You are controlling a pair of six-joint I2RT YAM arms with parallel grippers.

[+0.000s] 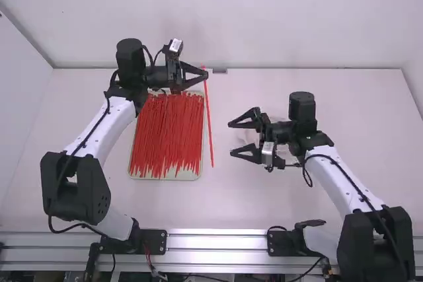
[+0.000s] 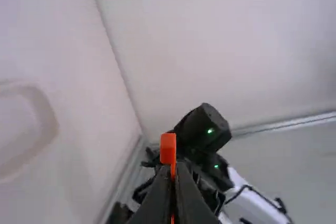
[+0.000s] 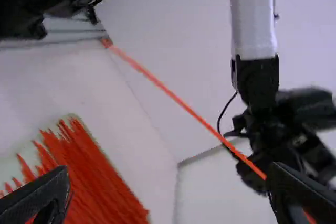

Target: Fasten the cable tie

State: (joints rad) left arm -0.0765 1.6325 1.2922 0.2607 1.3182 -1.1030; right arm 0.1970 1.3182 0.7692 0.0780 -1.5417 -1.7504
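My left gripper (image 1: pixel 200 76) is at the far end of the tray, shut on the head end of one red cable tie (image 1: pixel 209 120). The tie runs straight from the fingers toward the near side, along the tray's right edge. In the left wrist view the tie's head (image 2: pixel 168 148) sticks out past the closed fingertips (image 2: pixel 163 192). My right gripper (image 1: pixel 242 138) hovers right of the tie's free end, open and holding nothing. In the right wrist view the tie (image 3: pixel 173 99) slants across beyond the wide-open fingers (image 3: pixel 39 192).
A pale tray (image 1: pixel 137 175) holds several red cable ties (image 1: pixel 165 133) lying side by side, also seen as a red pile (image 3: pixel 89 182). The table's back wall stands just behind the left gripper. Bare white table lies right of the tie.
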